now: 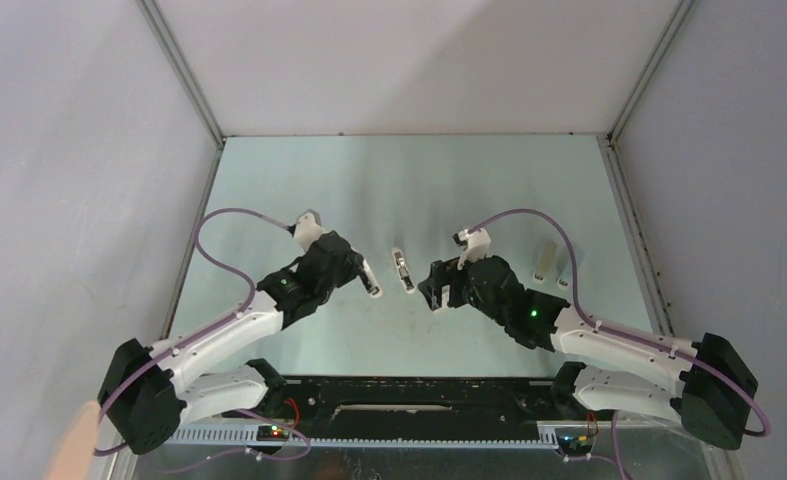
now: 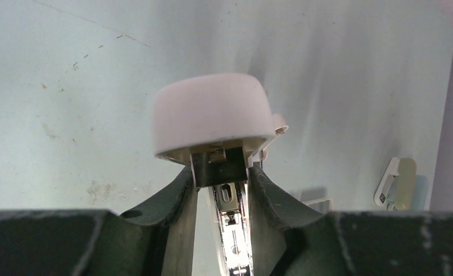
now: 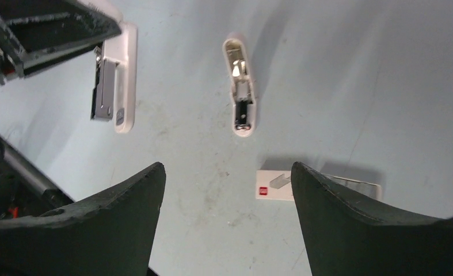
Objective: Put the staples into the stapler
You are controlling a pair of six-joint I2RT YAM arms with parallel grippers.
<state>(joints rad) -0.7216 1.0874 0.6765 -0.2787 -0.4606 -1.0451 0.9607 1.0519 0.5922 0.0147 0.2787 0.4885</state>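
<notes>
My left gripper (image 1: 359, 272) is shut on a small white stapler (image 1: 370, 279). In the left wrist view the gripper (image 2: 221, 175) holds it by the sides, with the white cap (image 2: 212, 115) ahead and the open metal channel (image 2: 235, 230) between the fingers. The right wrist view shows this stapler (image 3: 117, 86) at the upper left. My right gripper (image 1: 435, 290) is open and empty well above the table (image 3: 227, 172). The staples box (image 3: 274, 187), white with a red mark, lies flat by the right finger, its grey tray (image 3: 359, 185) sticking out behind. In the top view the box is partly hidden.
A second white stapler part (image 1: 401, 270) lies on the table between the grippers, metal inside facing up (image 3: 241, 86); it also shows in the left wrist view (image 2: 395, 183). A beige block (image 1: 544, 258) and a pale blue-grey block (image 1: 567, 266) stand at the right. Walls enclose the table.
</notes>
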